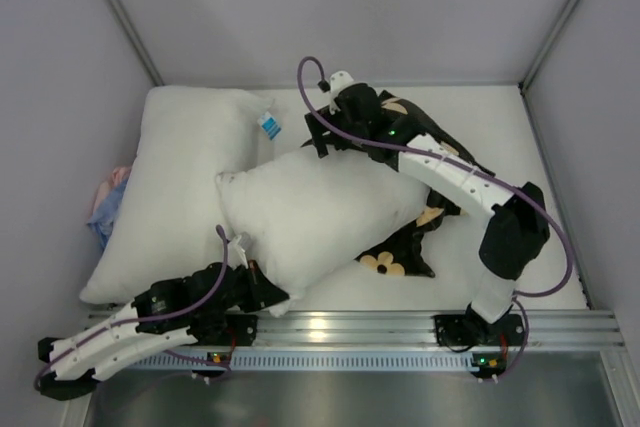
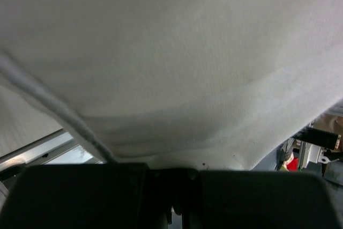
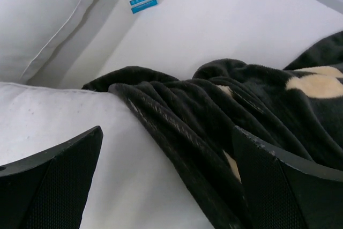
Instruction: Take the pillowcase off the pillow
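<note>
Pinches near corner of pillow (image 1: pixel 310 212) in left pincer (image 1: pixel 264 288), fingers pressed together on white cloth. Spreads right pincer (image 3: pixel 167 132) wide over bunched edge of pillowcase (image 1: pixel 410 242) at pillow's far side, gripping nothing. Finds pillowcase crumpled on counter (image 1: pixel 500 127), round pillow's right end.

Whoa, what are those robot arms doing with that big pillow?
They're taking a black flowery pillowcase off a white pillow. The left gripper seems to pinch the pillow's near corner. The right gripper is open over the pillowcase's bunched-up edge. Most of the pillow is out already; only its right end sits in the case. A second white pillow lies beside it.
</note>
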You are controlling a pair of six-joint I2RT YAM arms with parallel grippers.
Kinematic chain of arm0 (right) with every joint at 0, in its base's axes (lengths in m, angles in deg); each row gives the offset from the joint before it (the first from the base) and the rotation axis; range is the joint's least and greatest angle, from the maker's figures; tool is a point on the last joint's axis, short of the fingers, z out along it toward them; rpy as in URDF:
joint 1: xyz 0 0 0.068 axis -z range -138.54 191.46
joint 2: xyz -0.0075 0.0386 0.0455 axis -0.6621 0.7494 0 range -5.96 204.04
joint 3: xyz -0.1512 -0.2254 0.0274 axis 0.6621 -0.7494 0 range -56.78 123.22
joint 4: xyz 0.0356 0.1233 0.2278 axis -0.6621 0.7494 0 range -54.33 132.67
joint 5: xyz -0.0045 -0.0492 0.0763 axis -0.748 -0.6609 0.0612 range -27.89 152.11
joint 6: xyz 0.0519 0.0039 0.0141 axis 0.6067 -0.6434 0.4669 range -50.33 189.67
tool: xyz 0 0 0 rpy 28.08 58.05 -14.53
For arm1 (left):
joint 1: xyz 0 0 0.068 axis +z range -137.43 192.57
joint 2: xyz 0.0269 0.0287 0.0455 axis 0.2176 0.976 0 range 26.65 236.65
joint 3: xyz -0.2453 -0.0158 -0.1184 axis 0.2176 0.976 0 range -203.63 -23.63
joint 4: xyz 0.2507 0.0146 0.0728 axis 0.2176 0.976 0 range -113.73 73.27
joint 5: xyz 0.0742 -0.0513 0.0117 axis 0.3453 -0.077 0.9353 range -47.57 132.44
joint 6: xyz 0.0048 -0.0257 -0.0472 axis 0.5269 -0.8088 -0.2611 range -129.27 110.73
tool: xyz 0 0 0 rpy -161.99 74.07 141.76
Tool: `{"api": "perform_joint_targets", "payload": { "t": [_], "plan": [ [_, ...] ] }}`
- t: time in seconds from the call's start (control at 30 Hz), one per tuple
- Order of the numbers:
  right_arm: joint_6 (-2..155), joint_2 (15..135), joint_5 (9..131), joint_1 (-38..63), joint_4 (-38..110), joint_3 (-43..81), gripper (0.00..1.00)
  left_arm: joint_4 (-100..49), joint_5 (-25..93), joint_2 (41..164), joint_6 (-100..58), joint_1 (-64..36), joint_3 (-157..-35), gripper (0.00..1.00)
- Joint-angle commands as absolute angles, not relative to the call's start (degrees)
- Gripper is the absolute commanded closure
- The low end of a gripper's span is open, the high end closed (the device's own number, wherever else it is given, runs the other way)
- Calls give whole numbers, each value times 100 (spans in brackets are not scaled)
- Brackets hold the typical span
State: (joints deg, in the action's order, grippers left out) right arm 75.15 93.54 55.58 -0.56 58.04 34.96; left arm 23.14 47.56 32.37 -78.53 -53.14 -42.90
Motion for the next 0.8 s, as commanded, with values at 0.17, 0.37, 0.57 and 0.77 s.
{"api": "perform_joint_targets", "payload": {
  "t": [0.17,0.37,0.57,0.77],
  "plan": [
    [7231,10478,4576,-196,6221,4254,17,2092,4560,3245,-7906,-5308,-4288,100],
    [7441,10864,3663,-73,6300,4420,59,2100,4569,3236,-7914,-5308,-4288,100],
    [8388,10900,3678,1112,6546,4526,100,2100,4560,3184,-7897,-5308,-4446,100],
    [8892,10601,4645,2449,6556,3947,100,2100,4577,3061,-7941,-5308,-4420,100]
  ]
}}
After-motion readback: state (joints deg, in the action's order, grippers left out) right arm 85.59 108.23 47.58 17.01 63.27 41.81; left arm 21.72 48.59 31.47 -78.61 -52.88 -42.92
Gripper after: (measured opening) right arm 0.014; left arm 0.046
